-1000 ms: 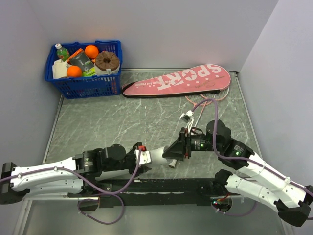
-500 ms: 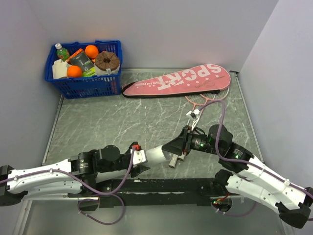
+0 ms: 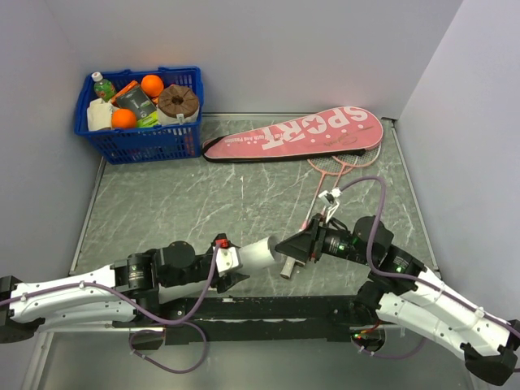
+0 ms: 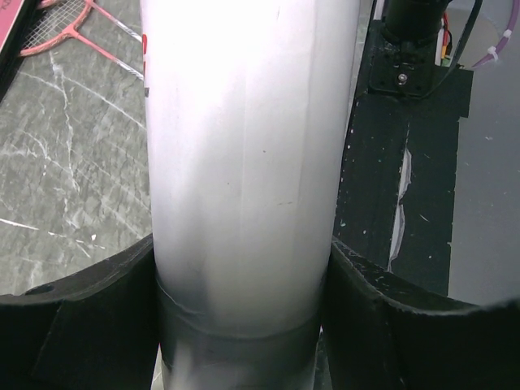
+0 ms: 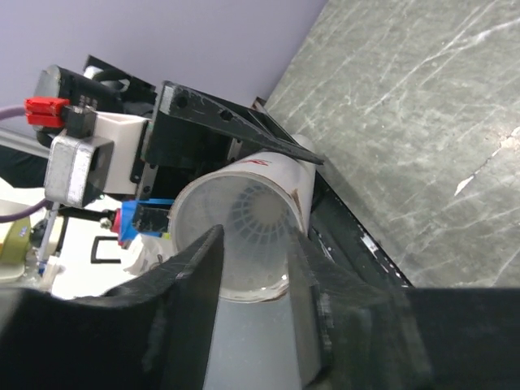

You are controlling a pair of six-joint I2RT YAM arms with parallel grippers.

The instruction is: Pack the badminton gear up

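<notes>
The left arm has been drawn back slightly and the right wrist lowered. In the left gripper [image 4: 244,321], clenched around its barrel, the tube [image 3: 258,254] is held low over the table [image 3: 195,203], its mouth met by the right gripper [image 3: 294,246], whose jaws are partly open. A shuttlecock [image 5: 248,213] is seen inside. The tube is judged light, smooth and crushable; a gentle mid-barrel hold is advised.

The tube [image 4: 252,162] looks smooth and glossy, the veined tabletop [image 3: 203,203] matt.

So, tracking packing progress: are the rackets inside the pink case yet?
No, the rackets lie exposed beside the pink case, heads partly under it, shafts in plain sight.
</notes>
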